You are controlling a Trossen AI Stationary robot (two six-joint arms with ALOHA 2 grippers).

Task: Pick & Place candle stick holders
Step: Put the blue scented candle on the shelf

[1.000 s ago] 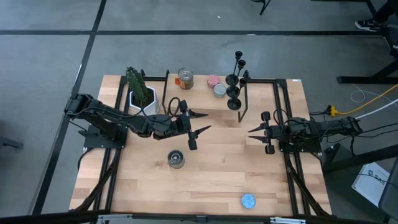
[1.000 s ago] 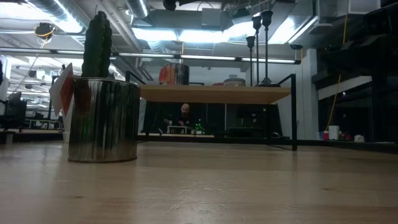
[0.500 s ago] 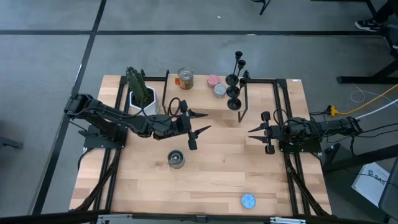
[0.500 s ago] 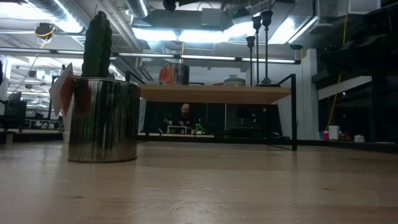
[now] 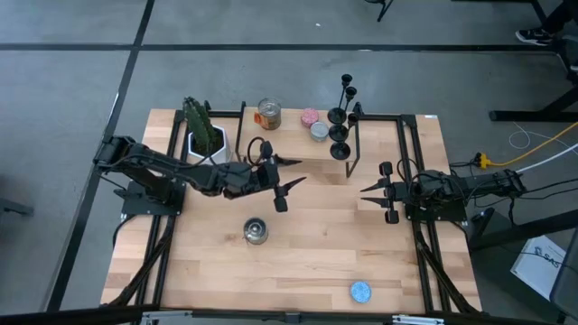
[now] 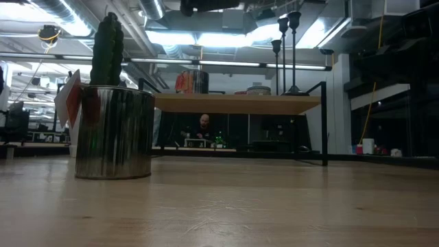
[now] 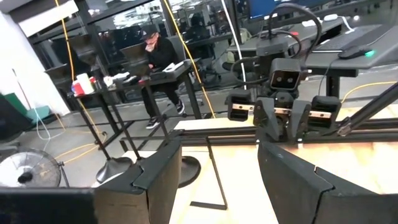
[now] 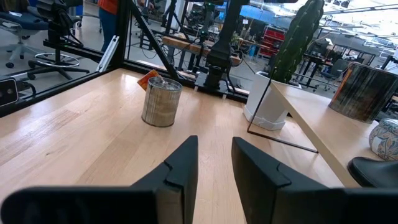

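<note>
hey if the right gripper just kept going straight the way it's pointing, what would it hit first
Probably the left gripper, which faces the right gripper across bare table; the silver can sits off that line.

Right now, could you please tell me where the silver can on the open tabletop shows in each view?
High view: silver can in front of the left claw.
Low view: large at left.
Left wrist view: not in it.
Right wrist view: left of centre.
Shared landmark: cactus.

left claw (image 5: 287, 172) open mid-table; right claw (image 5: 368, 194) open; candle stick holders (image 5: 340, 126) on shelf
</note>
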